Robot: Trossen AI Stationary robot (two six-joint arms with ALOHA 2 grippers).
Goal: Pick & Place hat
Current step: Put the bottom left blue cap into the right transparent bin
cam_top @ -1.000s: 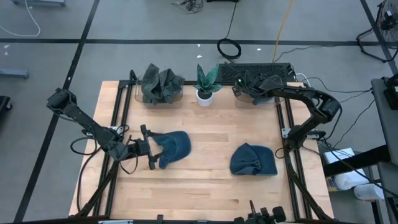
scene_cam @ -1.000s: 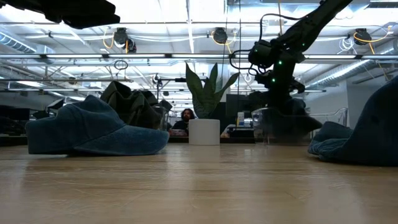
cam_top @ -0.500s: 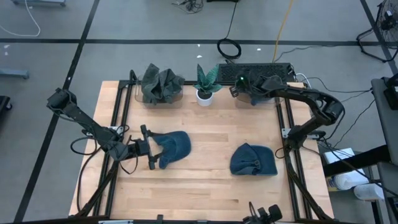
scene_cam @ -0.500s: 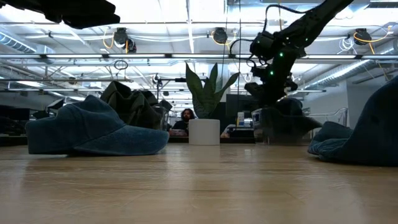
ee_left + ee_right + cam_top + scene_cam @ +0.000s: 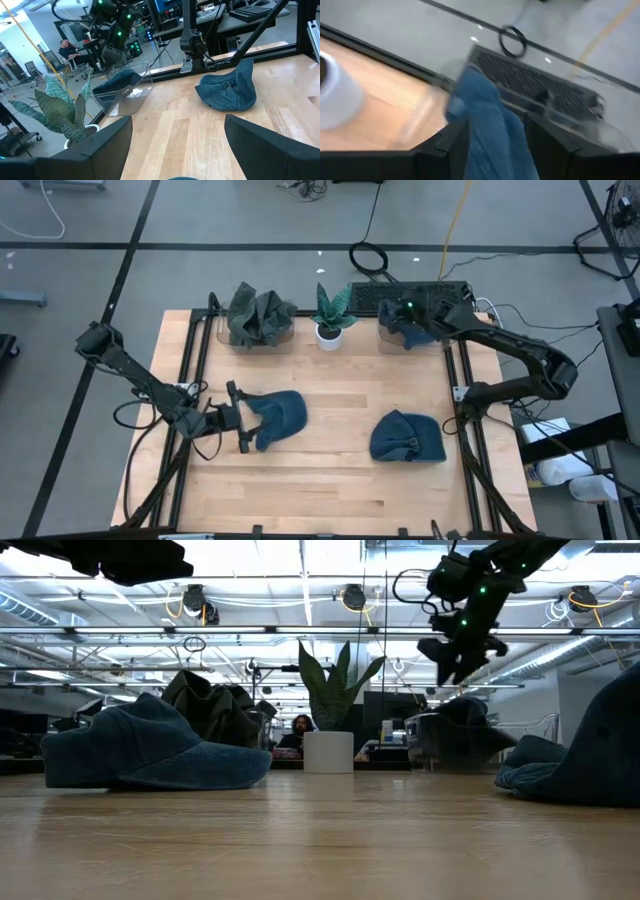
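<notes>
No brand, label or writing can be read anywhere. The table [image 5: 330, 470] is pale, smooth wood with a black metal frame along its left and right sides, standing on a grey floor. Three soft blue denim hats show: one hat [image 5: 277, 416] lies flat at the table's left-centre, a second hat [image 5: 408, 438] lies crumpled at right-centre, and a third hat [image 5: 405, 328] sits in a clear plastic bin [image 5: 392, 338] at the table's far right corner. A matching clear bin [image 5: 226, 336] at the far left holds a heap of dark grey-green cloth [image 5: 258, 315]. Between the bins stands a small white pot [image 5: 328, 335] with a stiff, pointed-leaf plant [image 5: 333, 305]. The left gripper [image 5: 238, 417] hangs in the air at the table's left side, its two dark fingers spread wide apart, with the brim of the left-centre hat lying below them; it is not closed on the hat. The right gripper [image 5: 457, 648] hangs in the air above the right bin; in the right wrist view its fingers stand apart on either side of blue cloth directly below, and I cannot tell whether they touch it. The middle and near strip of the table are bare wood, giving open room. In the low view a person [image 5: 297, 730] sits far behind the table in the room.
</notes>
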